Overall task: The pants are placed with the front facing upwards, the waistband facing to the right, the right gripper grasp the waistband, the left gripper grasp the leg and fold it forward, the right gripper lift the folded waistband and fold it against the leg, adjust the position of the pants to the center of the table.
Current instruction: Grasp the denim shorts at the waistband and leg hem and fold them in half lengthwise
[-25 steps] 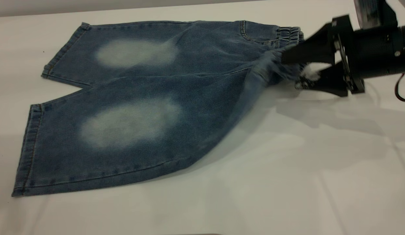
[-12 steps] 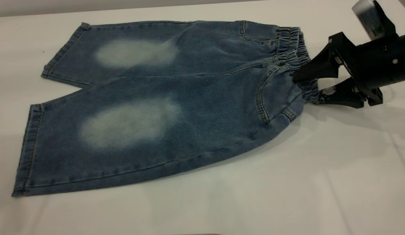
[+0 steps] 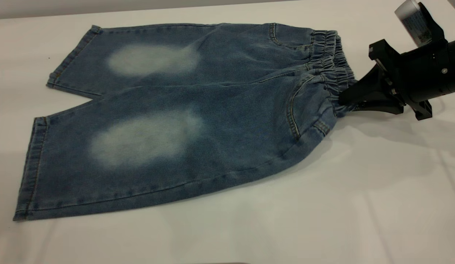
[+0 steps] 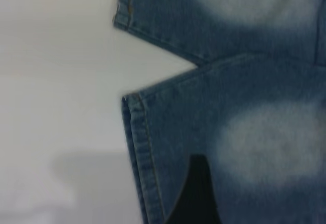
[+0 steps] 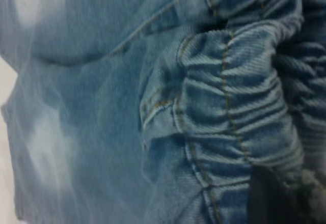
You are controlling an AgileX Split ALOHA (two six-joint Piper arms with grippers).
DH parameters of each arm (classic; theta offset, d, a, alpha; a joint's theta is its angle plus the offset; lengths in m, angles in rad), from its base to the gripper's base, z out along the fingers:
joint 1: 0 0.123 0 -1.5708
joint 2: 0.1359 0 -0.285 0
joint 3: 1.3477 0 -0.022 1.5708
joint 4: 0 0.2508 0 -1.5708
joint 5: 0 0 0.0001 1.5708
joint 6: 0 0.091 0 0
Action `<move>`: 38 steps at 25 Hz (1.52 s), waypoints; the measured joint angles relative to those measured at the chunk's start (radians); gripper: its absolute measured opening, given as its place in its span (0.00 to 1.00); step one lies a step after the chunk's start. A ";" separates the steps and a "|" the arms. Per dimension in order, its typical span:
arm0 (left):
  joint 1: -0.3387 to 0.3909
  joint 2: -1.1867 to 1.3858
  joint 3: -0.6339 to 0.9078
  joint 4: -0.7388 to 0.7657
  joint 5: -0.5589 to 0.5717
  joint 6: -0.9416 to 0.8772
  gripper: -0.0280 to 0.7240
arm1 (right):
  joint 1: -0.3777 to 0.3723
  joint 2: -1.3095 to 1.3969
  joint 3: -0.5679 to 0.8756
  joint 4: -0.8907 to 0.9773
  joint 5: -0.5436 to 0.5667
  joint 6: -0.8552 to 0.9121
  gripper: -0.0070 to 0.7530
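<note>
The blue denim pants (image 3: 168, 110) lie flat on the white table (image 3: 322, 205), front up, legs to the left and pale oval patches showing. The gathered waistband (image 3: 331, 62) points right. My right gripper (image 3: 344, 103) is low at the band's near end, shut on the puckered waistband (image 5: 229, 112), and the cloth bunches around its dark finger (image 5: 265, 198). My left gripper (image 4: 249, 193) hovers above the near leg by its hem (image 4: 137, 147), open and holding nothing. Only one of its fingers (image 4: 196, 193) shows. The left arm is out of the exterior view.
Bare white tabletop surrounds the pants, with wide free room in front and to the right. The table's far edge (image 3: 139, 11) runs just behind the far leg. The right arm's black wrist (image 3: 429, 80) reaches in from the right edge.
The right gripper has come down and moved right with the waistband. The lifted, twisted waist corner has dropped onto the table, so the pants now lie spread flat.
</note>
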 joint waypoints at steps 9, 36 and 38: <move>0.000 0.137 0.033 0.001 0.181 0.000 0.79 | 0.000 -0.106 0.000 -0.112 -0.004 0.033 0.05; 0.000 0.765 0.047 0.019 -0.087 0.000 0.78 | 0.000 -0.129 0.000 -0.129 -0.003 0.044 0.05; 0.000 0.784 0.046 0.019 -0.104 0.000 0.75 | -0.001 -0.129 0.000 -0.129 -0.003 0.044 0.05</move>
